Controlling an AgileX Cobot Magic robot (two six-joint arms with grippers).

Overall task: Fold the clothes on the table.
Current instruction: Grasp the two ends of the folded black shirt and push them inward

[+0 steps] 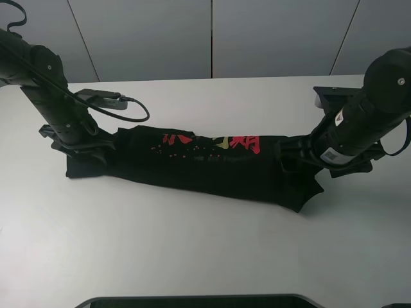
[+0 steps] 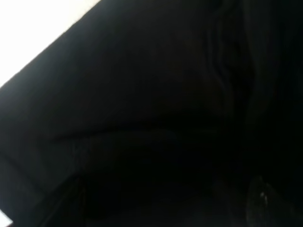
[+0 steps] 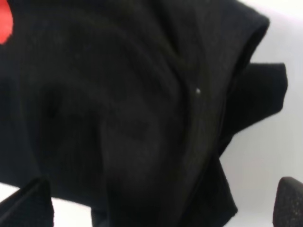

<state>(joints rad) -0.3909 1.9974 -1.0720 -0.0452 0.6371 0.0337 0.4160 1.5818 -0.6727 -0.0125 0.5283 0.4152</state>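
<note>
Left gripper (image 1: 82, 146) is open. On right gripper (image 1: 294, 159) jaws are wide apart, fingers (image 3: 28, 205) each side of cloth, nothing pinched. Black cotton T-shirt w/ red letters (image 1: 205, 163) lies bunched long across big white table (image 1: 192, 250). If only one end gets grabbed, fold could go crooked.

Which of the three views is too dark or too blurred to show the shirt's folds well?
Exterior high view: evenly lit and sharp, shirt and table both clear. Left wrist view: the worst, nearly all black and soft, with one blown-out white corner. Right wrist view: very close and slightly blurred, but the folds still show.
</note>
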